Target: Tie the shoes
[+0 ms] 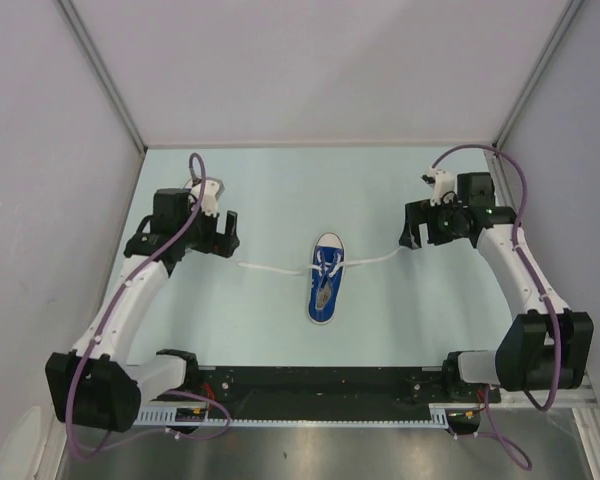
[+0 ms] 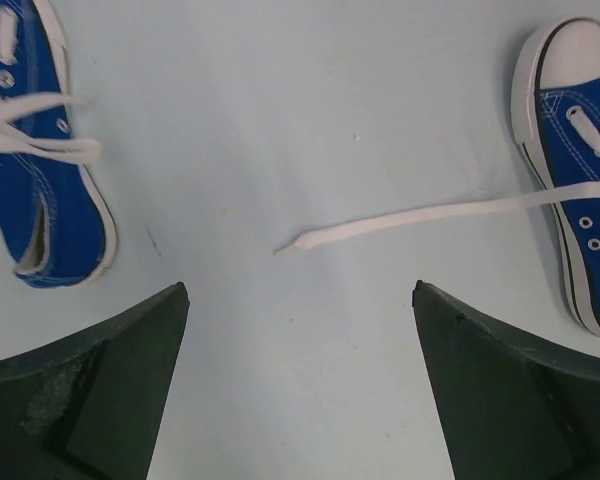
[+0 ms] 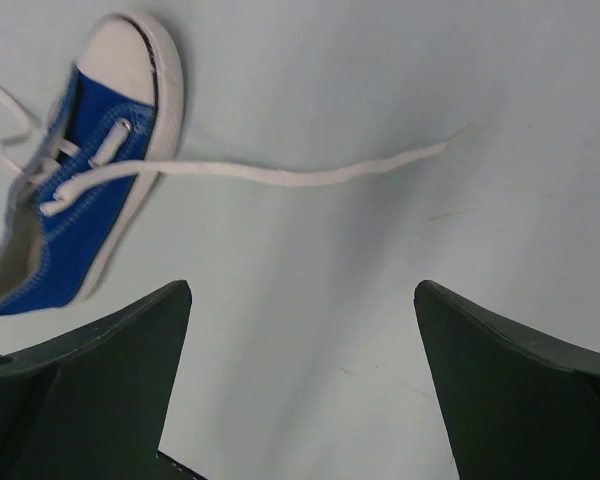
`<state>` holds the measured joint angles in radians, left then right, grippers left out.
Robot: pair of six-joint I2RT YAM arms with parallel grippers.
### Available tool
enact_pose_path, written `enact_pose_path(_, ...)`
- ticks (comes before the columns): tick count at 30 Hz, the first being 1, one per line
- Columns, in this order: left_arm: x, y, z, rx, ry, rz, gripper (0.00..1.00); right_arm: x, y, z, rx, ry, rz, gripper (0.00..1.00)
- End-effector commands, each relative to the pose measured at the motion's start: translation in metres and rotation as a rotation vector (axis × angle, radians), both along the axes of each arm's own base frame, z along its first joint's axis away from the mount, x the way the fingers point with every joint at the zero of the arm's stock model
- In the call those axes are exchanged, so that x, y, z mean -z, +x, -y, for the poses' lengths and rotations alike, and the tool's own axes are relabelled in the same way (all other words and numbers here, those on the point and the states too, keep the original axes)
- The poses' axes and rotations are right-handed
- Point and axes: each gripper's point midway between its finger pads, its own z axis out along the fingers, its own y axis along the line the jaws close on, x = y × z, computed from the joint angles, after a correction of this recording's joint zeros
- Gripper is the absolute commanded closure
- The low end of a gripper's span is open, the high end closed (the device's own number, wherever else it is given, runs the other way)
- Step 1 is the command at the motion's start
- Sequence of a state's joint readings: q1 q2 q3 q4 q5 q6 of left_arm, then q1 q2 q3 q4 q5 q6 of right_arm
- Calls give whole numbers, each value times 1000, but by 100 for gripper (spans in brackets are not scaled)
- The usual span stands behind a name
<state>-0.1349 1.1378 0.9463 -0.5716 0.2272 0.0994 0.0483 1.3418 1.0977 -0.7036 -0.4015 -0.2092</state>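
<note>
One blue sneaker with a white toe cap lies mid-table, toe pointing away. Its white laces are pulled out flat to both sides, the left lace and the right lace. My left gripper is open and empty above the left lace's tip. The left wrist view shows this sneaker at right and a second blue sneaker at left, which my left arm hides in the top view. My right gripper is open and empty over the right lace's tip, with the sneaker at left.
The light blue table is enclosed by white walls at the back and both sides. The black arm mounting rail runs along the near edge.
</note>
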Motion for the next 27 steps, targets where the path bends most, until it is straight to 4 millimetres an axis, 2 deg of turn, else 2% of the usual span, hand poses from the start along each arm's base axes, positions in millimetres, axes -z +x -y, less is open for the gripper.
enact_pose_path(1, -67, 14, 1, 77, 25, 266, 0, -67, 22, -9, 56, 169, 226, 0)
enact_pose_path(2, -79, 16, 5, 130, 45, 294, 0, -70, 25, -12, 61, 189, 232, 0)
enact_pose_path(4, -69, 15, 12, 209, 56, 242, 0, -57, 26, -13, 41, 191, 197, 0)
enact_pose_path(5, -73, 18, 12, 216, 67, 245, 0, -51, 26, -16, 29, 197, 179, 0)
enact_pose_path(9, -51, 24, 19, 285, 67, 199, 0, -34, 19, -29, -99, 226, 133, 0)
enact_pose_path(11, -33, 18, 31, 414, 67, 206, 0, -25, 16, -31, -130, 165, 127, 0)
enact_pose_path(12, -28, 14, 37, 466, 67, 208, 0, -15, 20, -24, -124, 63, 136, 0)
enact_pose_path(13, -21, 13, 42, 539, 94, 227, 0, -10, 15, -36, -182, 15, 136, 0)
enact_pose_path(15, -10, 8, 53, 616, 98, 243, 0, 6, 5, -38, -262, -81, 107, 0)
enact_pose_path(19, 19, -3, 79, 851, 169, 264, 0, 27, -11, -59, -434, -112, 64, 0)
enact_pose_path(20, 32, -6, 84, 902, 176, 235, 1, 29, -14, -68, -481, -110, 69, 0)
enact_pose_path(23, 50, -11, 93, 1046, 208, 244, 2, 41, -17, -85, -601, -137, 83, 0)
enact_pose_path(27, 76, -15, 105, 1179, 178, 225, 8, 63, -15, -87, -638, -181, 45, 0)
